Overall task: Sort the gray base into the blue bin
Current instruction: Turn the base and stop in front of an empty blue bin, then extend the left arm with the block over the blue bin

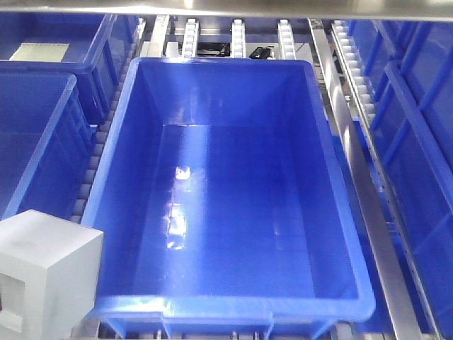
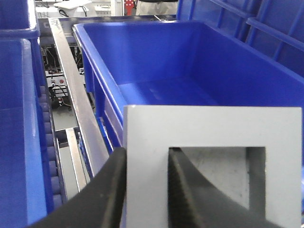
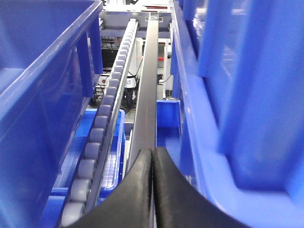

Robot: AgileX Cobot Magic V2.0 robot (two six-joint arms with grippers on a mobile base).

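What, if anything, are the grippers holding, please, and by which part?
The left gripper holds the gray base by its border, one finger inside the recess; the right gripper holds nothing.

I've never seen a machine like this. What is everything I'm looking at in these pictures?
blue bin: one, bright blue, centre, nothing inside
gray base: one, gray, outside the bin's near-left corner
labelled crate: one, blue with a white label, far left
other crates: several, blue, either side of the bin
roller tracks: several, pale, between the crates
metal rail: one, silver, right of the bin
left gripper: one, black, clamped on the base's border, one finger in its recess
right gripper: one, black, shut on nothing, over a rail between crates
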